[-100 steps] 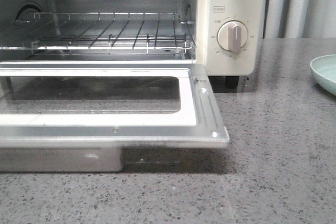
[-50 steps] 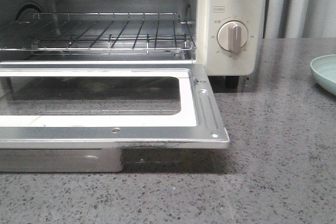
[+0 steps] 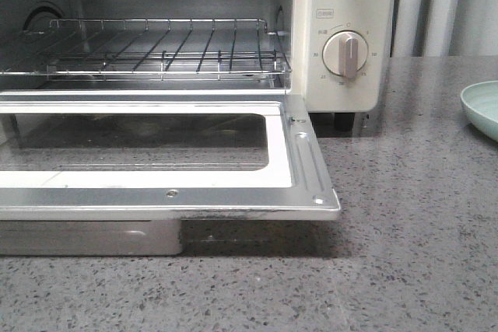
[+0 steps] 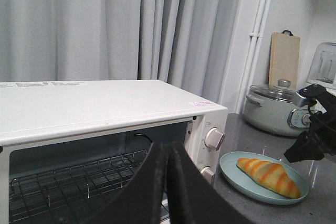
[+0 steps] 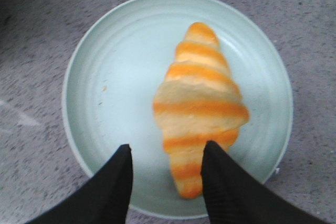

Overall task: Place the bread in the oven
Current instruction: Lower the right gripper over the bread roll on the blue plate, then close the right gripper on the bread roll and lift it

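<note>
With the oven (image 3: pixel 233 75) open, my right gripper (image 5: pixel 165 182) hung spread and empty over the bread (image 5: pixel 198 108) on its plate (image 5: pixel 105 93), left gripper (image 4: pixel 165 182) closed, so I judged centering before pinching wisest.

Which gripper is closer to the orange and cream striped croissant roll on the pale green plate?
Right. The right gripper hangs open directly over the striped croissant roll on its pale green plate. The left gripper is shut in front of the open cream-white toaster oven.
</note>
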`<state>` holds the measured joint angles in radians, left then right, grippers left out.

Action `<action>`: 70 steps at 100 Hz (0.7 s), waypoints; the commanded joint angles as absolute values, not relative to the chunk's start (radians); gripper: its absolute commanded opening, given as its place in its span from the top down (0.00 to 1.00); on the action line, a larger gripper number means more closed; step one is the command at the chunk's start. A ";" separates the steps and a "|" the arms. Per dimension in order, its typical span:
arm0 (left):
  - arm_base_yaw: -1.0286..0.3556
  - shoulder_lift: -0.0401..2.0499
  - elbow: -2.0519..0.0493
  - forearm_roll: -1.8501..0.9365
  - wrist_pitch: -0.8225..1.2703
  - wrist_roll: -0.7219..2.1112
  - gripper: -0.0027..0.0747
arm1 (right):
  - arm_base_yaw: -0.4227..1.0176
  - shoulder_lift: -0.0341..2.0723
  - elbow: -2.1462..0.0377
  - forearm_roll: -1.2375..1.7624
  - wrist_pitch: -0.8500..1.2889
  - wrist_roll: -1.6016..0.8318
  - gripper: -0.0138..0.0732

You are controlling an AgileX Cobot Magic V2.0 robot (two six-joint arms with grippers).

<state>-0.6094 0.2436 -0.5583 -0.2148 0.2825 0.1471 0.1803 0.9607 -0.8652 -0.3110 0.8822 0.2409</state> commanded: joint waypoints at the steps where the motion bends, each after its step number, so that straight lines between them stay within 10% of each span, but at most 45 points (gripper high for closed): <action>1: -0.613 0.256 -0.595 -0.219 0.222 0.148 0.99 | 0.127 0.989 -0.913 -0.352 0.857 0.245 0.52; 70: -0.613 0.256 -0.595 -0.223 0.222 0.148 0.99 | 0.032 1.269 -0.917 -0.358 0.761 0.245 0.53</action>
<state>-0.6094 0.2436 -0.5583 -0.2148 0.2822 0.1471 0.0423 1.2634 -0.8851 -0.3257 0.8067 0.2414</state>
